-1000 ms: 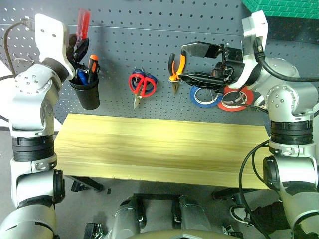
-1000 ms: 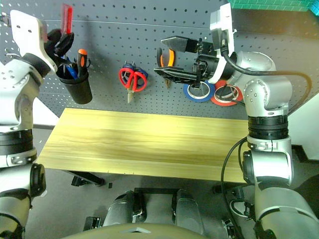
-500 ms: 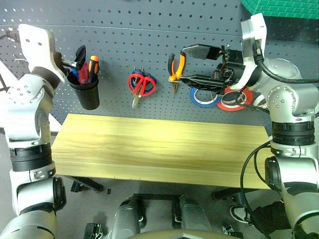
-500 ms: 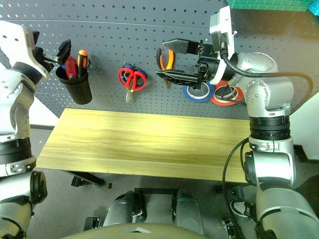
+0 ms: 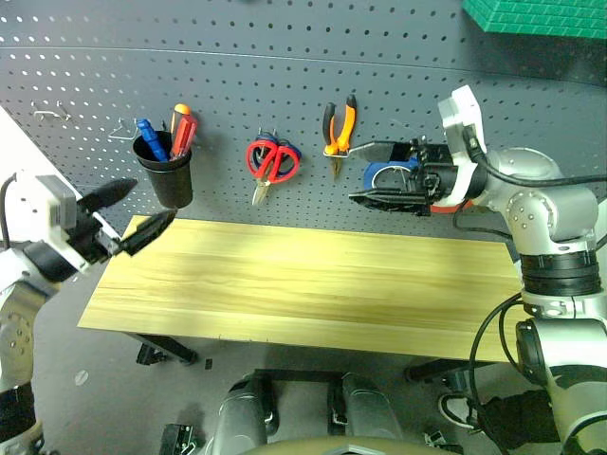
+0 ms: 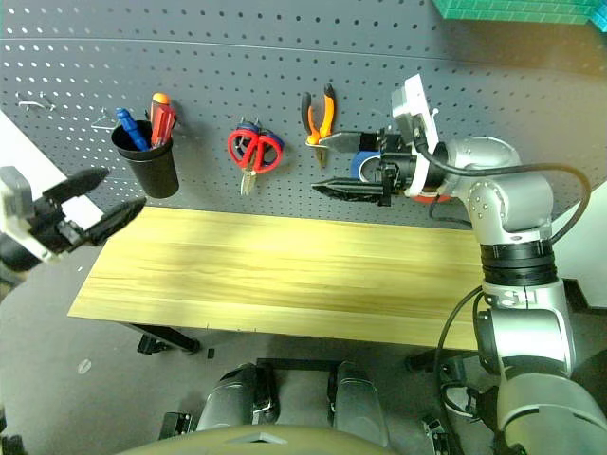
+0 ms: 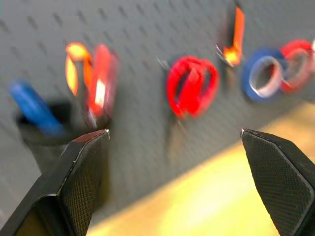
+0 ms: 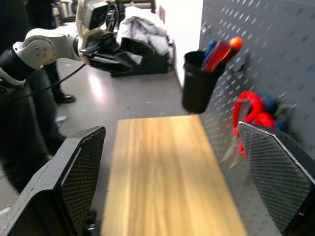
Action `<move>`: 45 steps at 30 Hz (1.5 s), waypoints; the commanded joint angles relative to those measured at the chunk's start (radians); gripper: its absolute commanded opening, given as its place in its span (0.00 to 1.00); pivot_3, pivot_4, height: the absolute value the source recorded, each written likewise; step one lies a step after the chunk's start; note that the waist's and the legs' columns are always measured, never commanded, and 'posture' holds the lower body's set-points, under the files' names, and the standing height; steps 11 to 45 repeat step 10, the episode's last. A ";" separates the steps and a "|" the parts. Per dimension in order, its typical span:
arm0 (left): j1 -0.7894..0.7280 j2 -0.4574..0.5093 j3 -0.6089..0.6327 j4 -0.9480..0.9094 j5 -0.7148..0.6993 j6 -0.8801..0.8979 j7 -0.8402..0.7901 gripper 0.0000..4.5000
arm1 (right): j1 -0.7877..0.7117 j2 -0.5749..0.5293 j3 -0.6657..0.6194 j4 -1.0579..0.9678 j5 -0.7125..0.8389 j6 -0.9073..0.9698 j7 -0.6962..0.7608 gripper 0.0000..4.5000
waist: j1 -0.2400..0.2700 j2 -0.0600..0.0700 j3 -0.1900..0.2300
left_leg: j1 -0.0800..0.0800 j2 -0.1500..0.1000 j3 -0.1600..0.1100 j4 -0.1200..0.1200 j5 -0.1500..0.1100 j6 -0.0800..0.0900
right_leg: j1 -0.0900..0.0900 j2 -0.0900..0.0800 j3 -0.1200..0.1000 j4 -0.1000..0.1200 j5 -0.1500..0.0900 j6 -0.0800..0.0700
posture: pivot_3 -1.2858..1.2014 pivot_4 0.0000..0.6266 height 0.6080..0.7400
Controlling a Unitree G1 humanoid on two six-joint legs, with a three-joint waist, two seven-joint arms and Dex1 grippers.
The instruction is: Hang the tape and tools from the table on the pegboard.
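Task approx. complete: table (image 5: 303,280) bare, scissors (image 5: 270,161), pliers (image 5: 339,128) on pegboard (image 5: 285,57), screwdriver (image 5: 182,136) in cup (image 5: 167,175); both grippers, left (image 5: 136,210) and right (image 5: 370,172), wide open, holding nothing.

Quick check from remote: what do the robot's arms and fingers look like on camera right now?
Both arms are silver-grey metal with rounded joint housings and black ribbed bands; black cables loop along the right arm. White camera housings sit at the wrists. The left gripper and right gripper each carry two black, tapered fingers whose inner pads have a fine cross-hatched texture.
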 commanded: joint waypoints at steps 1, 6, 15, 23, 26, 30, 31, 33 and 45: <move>0.049 0.004 0.006 0.019 -0.012 -0.107 -0.122 0.99 | 0.005 -0.029 -0.006 0.007 0.002 -0.009 0.041 1.00 | 0.009 0.000 0.000 | 0.000 0.000 0.000 0.000 0.000 0.000 | 0.000 0.000 0.000 -0.001 0.000 0.000 | 0.54 0.14 0.92; 0.084 0.019 -0.023 0.099 -0.004 -0.194 -0.249 0.99 | 0.043 -0.085 0.030 0.032 -0.030 -0.010 0.111 1.00 | 0.016 0.000 -0.001 | 0.000 0.000 0.000 0.000 -0.002 0.002 | 0.000 -0.001 0.000 -0.003 0.000 0.000 | 0.55 0.13 0.92; 0.049 0.030 -0.043 0.165 0.004 -0.235 -0.286 0.99 | 0.066 -0.090 0.040 0.073 -0.068 -0.048 0.117 1.00 | 0.012 0.001 -0.001 | 0.000 0.000 -0.001 0.000 -0.002 0.002 | 0.000 -0.001 0.000 -0.003 0.000 0.000 | 0.55 0.13 0.92; 0.049 0.030 -0.043 0.165 0.004 -0.235 -0.286 0.99 | 0.066 -0.090 0.040 0.073 -0.068 -0.048 0.117 1.00 | 0.012 0.001 -0.001 | 0.000 0.000 -0.001 0.000 -0.002 0.002 | 0.000 -0.001 0.000 -0.003 0.000 0.000 | 0.55 0.13 0.92; 0.049 0.030 -0.043 0.165 0.004 -0.235 -0.286 0.99 | 0.066 -0.090 0.040 0.073 -0.068 -0.048 0.117 1.00 | 0.012 0.001 -0.001 | 0.000 0.000 -0.001 0.000 -0.002 0.002 | 0.000 -0.001 0.000 -0.003 0.000 0.000 | 0.55 0.13 0.92; 0.049 0.030 -0.043 0.165 0.004 -0.235 -0.286 0.99 | 0.066 -0.090 0.040 0.073 -0.068 -0.048 0.117 1.00 | 0.012 0.001 -0.001 | 0.000 0.000 -0.001 0.000 -0.002 0.002 | 0.000 -0.001 0.000 -0.003 0.000 0.000 | 0.55 0.13 0.92; 0.049 0.030 -0.043 0.165 0.004 -0.235 -0.286 0.99 | 0.066 -0.090 0.040 0.073 -0.068 -0.048 0.117 1.00 | 0.012 0.001 -0.001 | 0.000 0.000 -0.001 0.000 -0.002 0.002 | 0.000 -0.001 0.000 -0.003 0.000 0.000 | 0.55 0.13 0.92; 0.049 0.030 -0.043 0.165 0.004 -0.235 -0.286 0.99 | 0.066 -0.090 0.040 0.073 -0.068 -0.048 0.117 1.00 | 0.012 0.001 -0.001 | 0.000 0.000 -0.001 0.000 -0.002 0.002 | 0.000 -0.001 0.000 -0.003 0.000 0.000 | 0.55 0.13 0.92; 0.049 0.030 -0.043 0.165 0.004 -0.235 -0.286 0.99 | 0.066 -0.090 0.040 0.073 -0.068 -0.048 0.117 1.00 | 0.012 0.001 -0.001 | 0.000 0.000 -0.001 0.000 -0.002 0.002 | 0.000 -0.001 0.000 -0.003 0.000 0.000 | 0.55 0.13 0.92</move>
